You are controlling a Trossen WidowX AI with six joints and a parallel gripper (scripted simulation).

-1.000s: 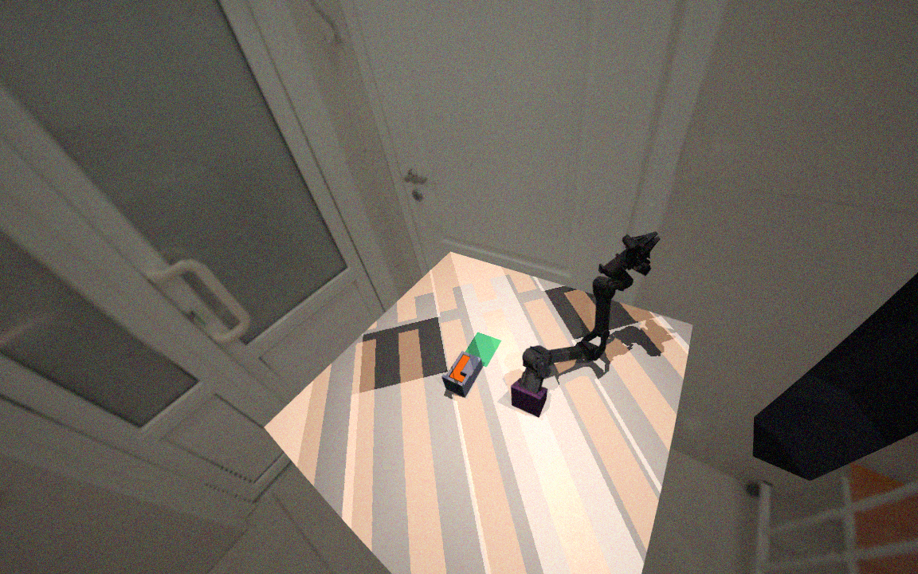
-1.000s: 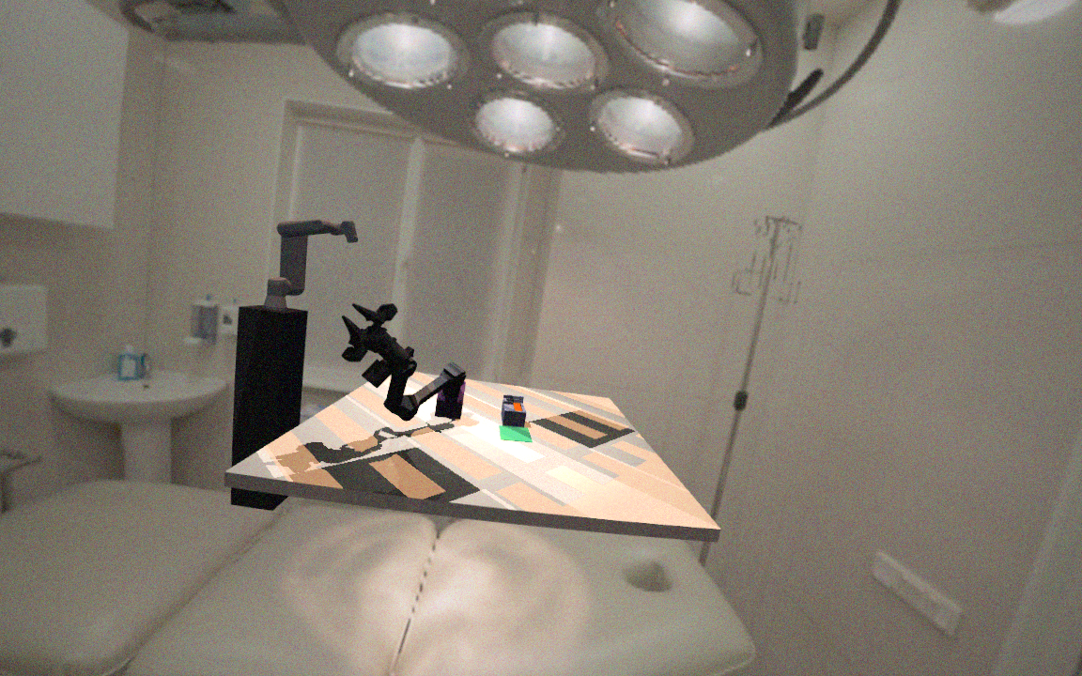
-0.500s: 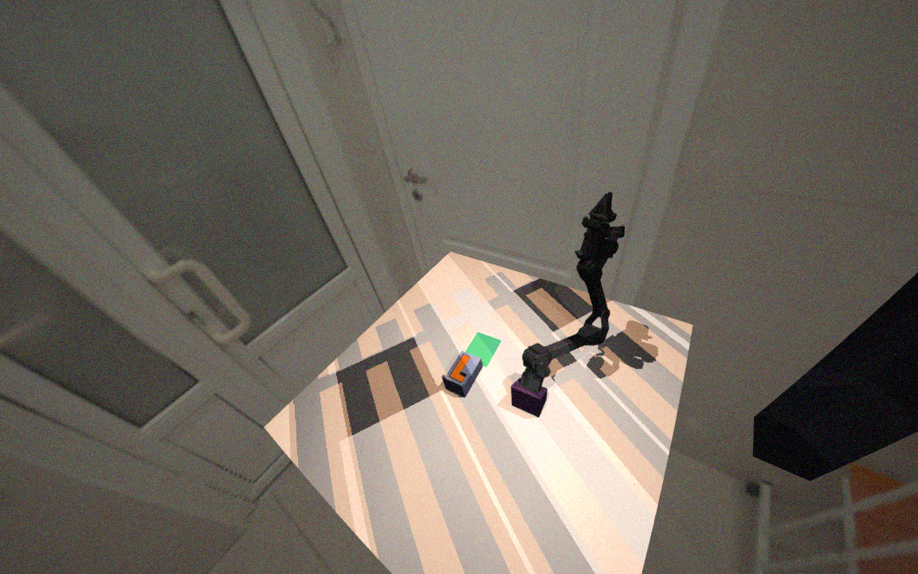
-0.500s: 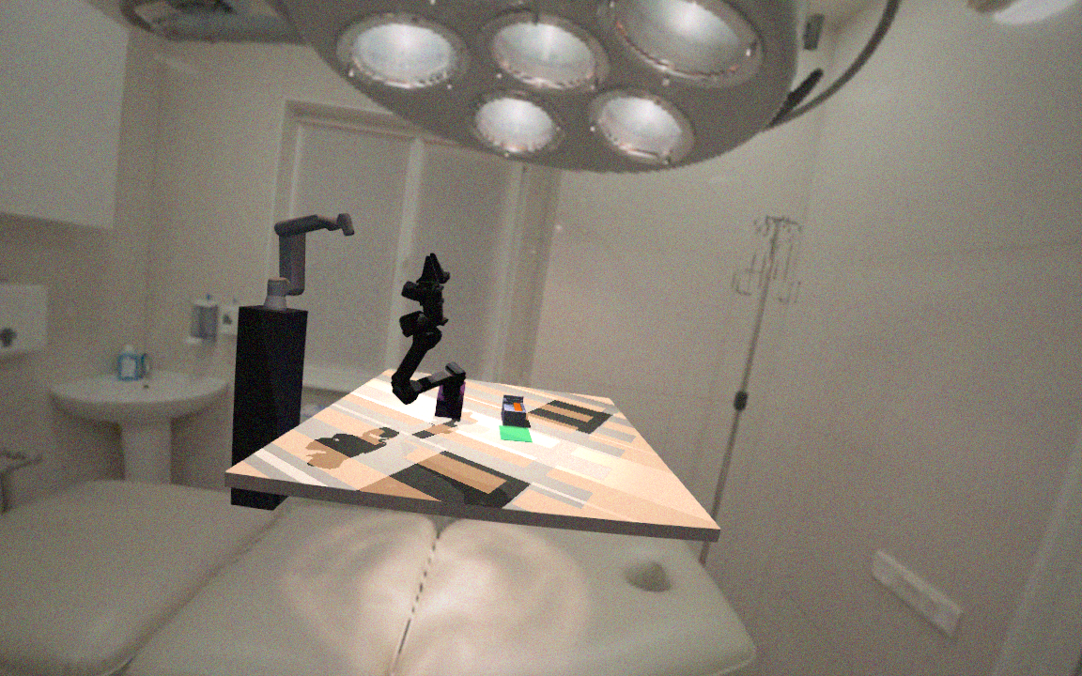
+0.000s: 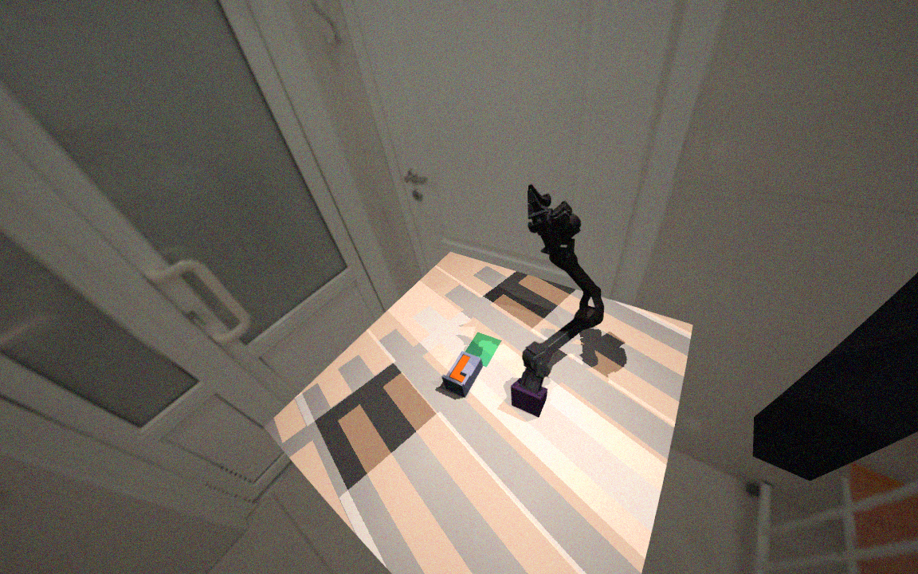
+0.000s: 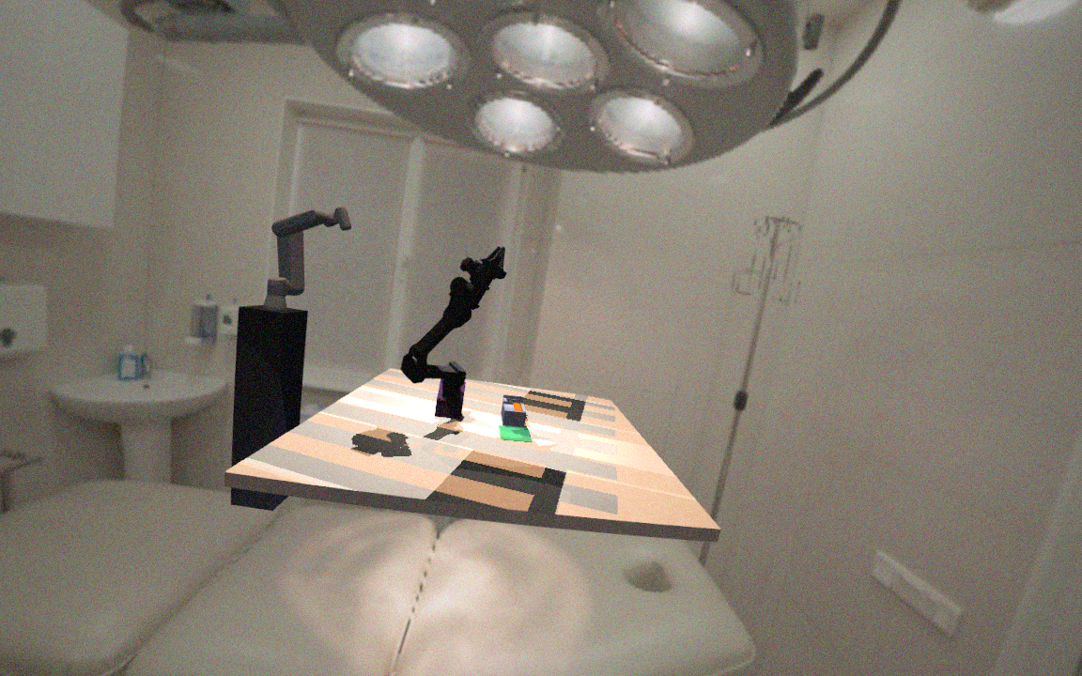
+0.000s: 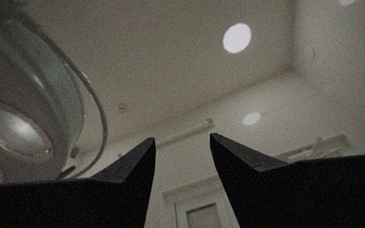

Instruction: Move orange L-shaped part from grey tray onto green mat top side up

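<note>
The orange L-shaped part (image 5: 459, 367) (image 6: 517, 407) lies in the grey tray (image 5: 456, 387) (image 6: 514, 418); it looks low in its pocket, but the views are too small to show whether it is fully flush. The green mat (image 5: 489, 343) (image 6: 516, 434) lies flat against the tray's far end in the top view, with nothing on it. My gripper (image 5: 531, 190) (image 6: 501, 249) (image 7: 182, 141) is raised high above the table, well away from tray and mat, and points upward. Its fingers stand partly open with nothing between them. The wrist view shows neither part, tray nor mat.
The patterned table (image 5: 576, 492) (image 6: 654, 496) carries the tray, mat and my arm's base (image 5: 528, 399) (image 6: 449, 399). A second arm (image 6: 291, 260) stands on a black pedestal (image 6: 269, 370) beyond the table's edge. A large lamp (image 6: 579, 100) hangs overhead.
</note>
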